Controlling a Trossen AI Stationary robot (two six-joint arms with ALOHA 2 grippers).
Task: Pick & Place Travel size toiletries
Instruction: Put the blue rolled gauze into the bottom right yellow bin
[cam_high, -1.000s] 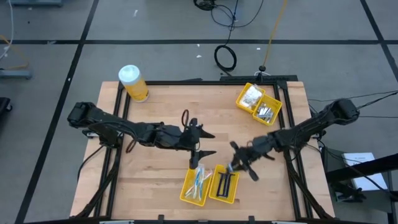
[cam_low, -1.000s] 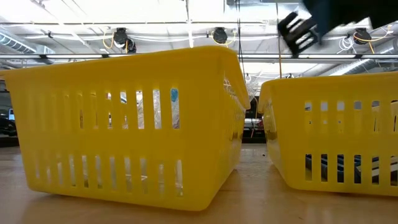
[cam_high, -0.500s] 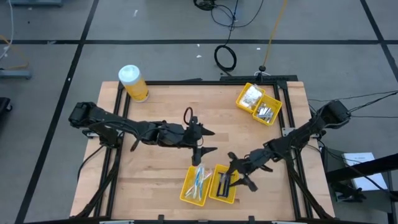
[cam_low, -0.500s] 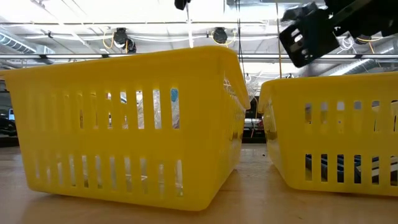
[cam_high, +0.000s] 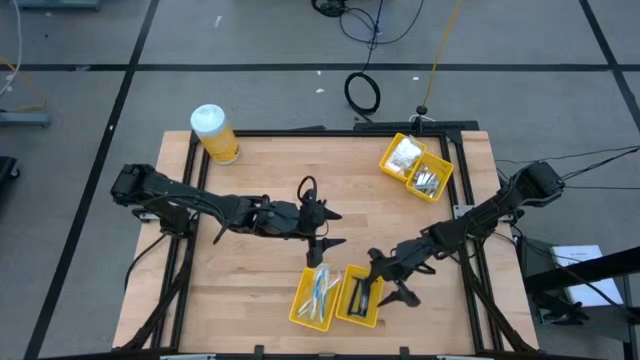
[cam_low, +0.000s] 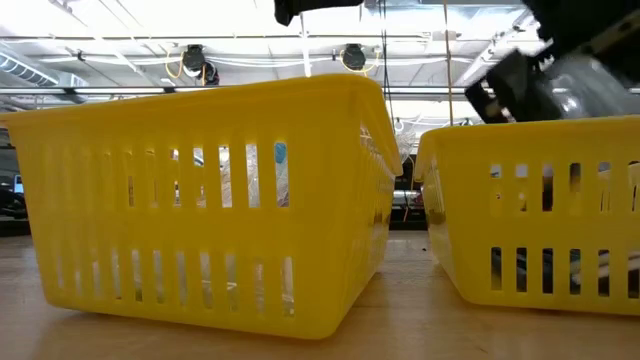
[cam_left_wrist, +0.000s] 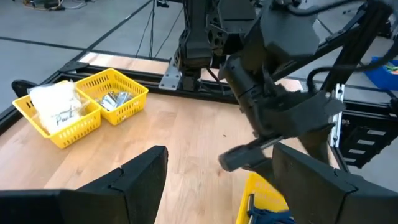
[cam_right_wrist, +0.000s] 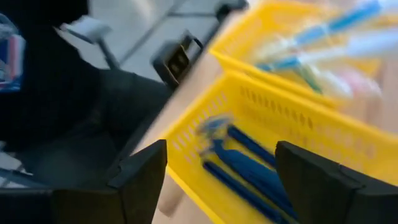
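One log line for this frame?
right tool: open over razor bin | razors: in bin | left tool: open, waiting mid-table

Bright ceiling strip lights (cam_low: 200, 15) glare overhead in the low view; the right wrist view smears with motion blur, razors (cam_right_wrist: 249, 165) streaked.

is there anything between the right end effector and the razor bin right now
Nothing visible. The right end effector hangs open directly over the bin compartment holding the dark blue razors, with only air between its fingers and them. The left end effector waits open beside it, over the table, out of the way.
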